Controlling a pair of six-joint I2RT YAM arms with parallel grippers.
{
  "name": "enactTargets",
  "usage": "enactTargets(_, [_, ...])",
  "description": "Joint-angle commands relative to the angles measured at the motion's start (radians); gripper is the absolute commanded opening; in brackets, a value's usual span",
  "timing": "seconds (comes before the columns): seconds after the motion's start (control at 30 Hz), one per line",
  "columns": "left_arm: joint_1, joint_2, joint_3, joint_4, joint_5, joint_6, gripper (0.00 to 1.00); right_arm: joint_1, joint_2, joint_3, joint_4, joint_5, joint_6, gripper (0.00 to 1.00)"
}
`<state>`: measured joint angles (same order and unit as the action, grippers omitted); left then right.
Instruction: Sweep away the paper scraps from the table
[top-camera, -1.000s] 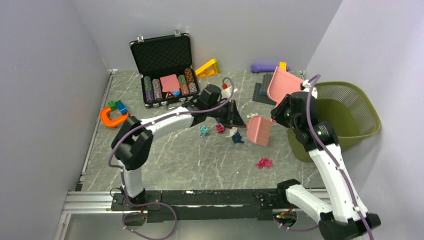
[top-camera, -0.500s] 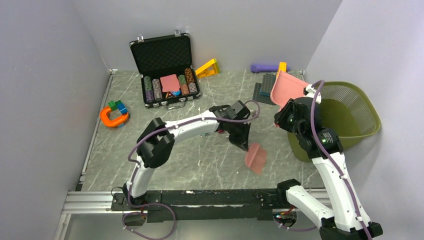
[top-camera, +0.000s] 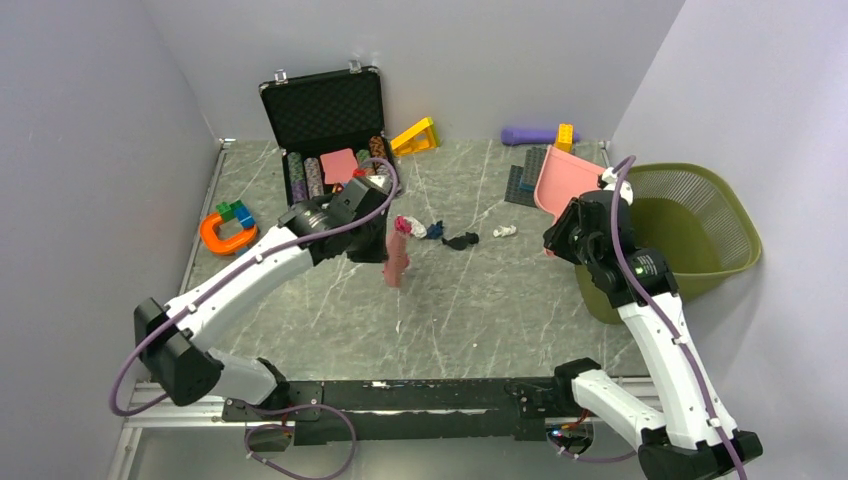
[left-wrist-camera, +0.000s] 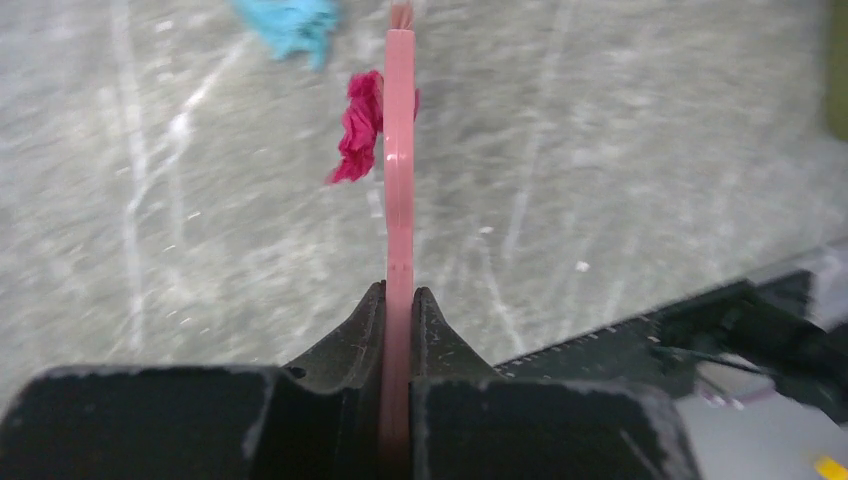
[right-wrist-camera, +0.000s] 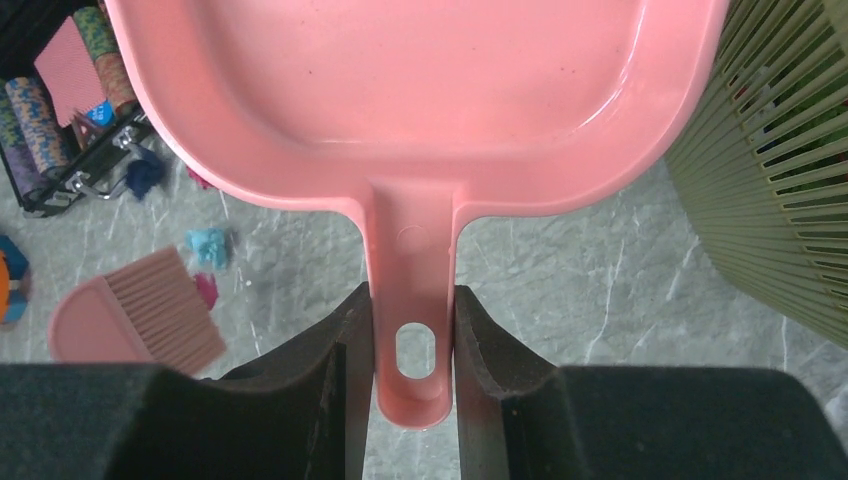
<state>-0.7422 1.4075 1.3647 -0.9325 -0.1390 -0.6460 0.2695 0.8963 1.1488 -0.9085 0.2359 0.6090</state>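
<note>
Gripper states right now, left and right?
Left gripper: shut on the flat pink plastic hand brush.
Right gripper: shut on the pink plastic dustpan, by its handle.

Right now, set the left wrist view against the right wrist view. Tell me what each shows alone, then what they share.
Left wrist only: the left gripper shut on the brush, seen edge-on, and the black rail.
Right wrist only: the right gripper shut on the dustpan handle, the chip case and a navy scrap.
Both: the brush, a teal scrap, a magenta scrap and the table.
</note>
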Motion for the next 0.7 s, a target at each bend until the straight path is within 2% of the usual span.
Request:
enactTargets(0.0, [-0.014,-0.037,-0.034,0.28,0.227,0.039,0.0,0.003,0.01,0.046,-0.011,0.029,-0.014,0.0])
enactTargets(0.1, [-0.005,0.035,0.013,0.43,0.329,0.005,0.0,0.004,0.015,0.058,-0.02,0.03,-0.018,0.0])
enactTargets(0.23, [-0.001,0.23,0.155,0.582,0.444,-0.058,0.0,0.003,0.012,0.068,-0.029,0.044,-0.021,0.0])
enactTargets(0.37, [0.007,0.477,0.289,0.803,0.568,-0.204,0.0,0.003,-0.001,0.062,-0.025,0.052,-0.021,0.0])
enactTargets(0.5, [0.017,0.711,0.435,0.947,0.669,-0.371,0.0,0.004,0.001,0.063,-0.026,0.051,-0.021,0.0])
enactTargets(0.57, [0.024,0.808,0.495,0.952,0.676,-0.432,0.0,0.004,0.004,0.068,-0.027,0.05,-0.023,0.0])
enactTargets(0.67, [0.048,0.852,0.526,0.732,0.567,-0.446,0.0,0.004,0.005,0.072,-0.026,0.045,-0.025,0.0])
